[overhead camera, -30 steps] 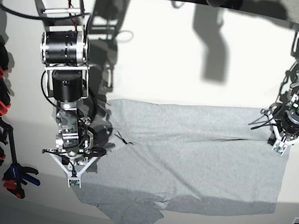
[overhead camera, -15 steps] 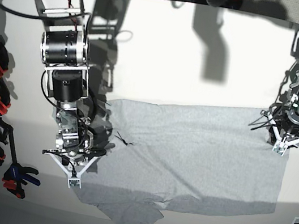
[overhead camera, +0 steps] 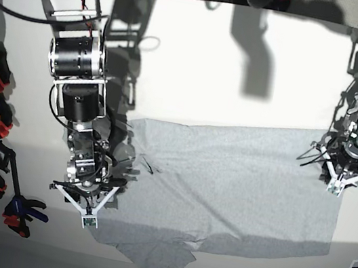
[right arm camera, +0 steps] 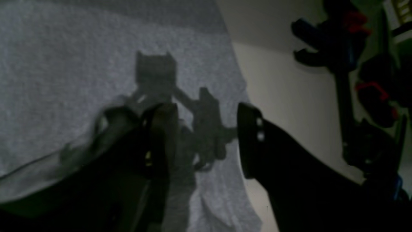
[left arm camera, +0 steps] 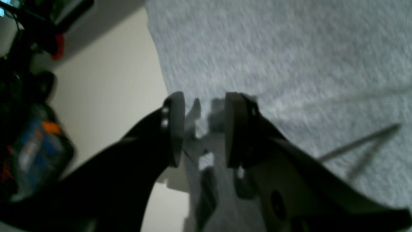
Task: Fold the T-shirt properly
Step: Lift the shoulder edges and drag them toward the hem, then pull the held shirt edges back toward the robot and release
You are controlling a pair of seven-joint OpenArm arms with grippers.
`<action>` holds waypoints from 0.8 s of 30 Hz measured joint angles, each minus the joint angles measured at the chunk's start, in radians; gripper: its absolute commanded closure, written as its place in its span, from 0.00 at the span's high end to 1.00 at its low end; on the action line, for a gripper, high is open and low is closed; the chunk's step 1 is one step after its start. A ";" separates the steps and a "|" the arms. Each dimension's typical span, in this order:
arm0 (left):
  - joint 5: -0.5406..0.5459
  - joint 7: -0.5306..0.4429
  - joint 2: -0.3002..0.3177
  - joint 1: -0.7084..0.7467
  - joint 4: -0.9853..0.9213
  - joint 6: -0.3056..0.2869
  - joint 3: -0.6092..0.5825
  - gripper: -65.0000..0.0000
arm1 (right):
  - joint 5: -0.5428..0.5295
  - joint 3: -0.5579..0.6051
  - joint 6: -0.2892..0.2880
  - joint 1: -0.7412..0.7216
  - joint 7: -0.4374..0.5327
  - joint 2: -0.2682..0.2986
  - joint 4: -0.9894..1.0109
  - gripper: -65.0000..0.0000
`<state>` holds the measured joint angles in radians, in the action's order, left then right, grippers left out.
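The T-shirt [overhead camera: 239, 185] lies spread on the table [overhead camera: 197, 68], under both sets of jaws. The left gripper [left arm camera: 204, 129] and right gripper [right arm camera: 206, 138] stand parted, holding nothing. Judged step: between folds; next, each must re-grasp an edge.

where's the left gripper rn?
Base view, right side: the left gripper hangs over the T-shirt's upper right corner, fingers apart and empty.
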<state>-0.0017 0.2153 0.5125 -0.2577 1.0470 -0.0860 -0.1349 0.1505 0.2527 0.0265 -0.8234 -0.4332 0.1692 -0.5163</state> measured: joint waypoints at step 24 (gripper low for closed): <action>0.405 0.150 0.000 0.128 0.092 0.008 0.000 0.30 | -0.134 -0.031 -0.008 0.410 -0.170 0.002 -0.525 0.43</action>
<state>0.4030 0.3656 0.5129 -0.1299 1.1393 -0.0784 -0.1345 0.0170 0.2218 0.0185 -0.4129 -0.6033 0.1711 -1.0409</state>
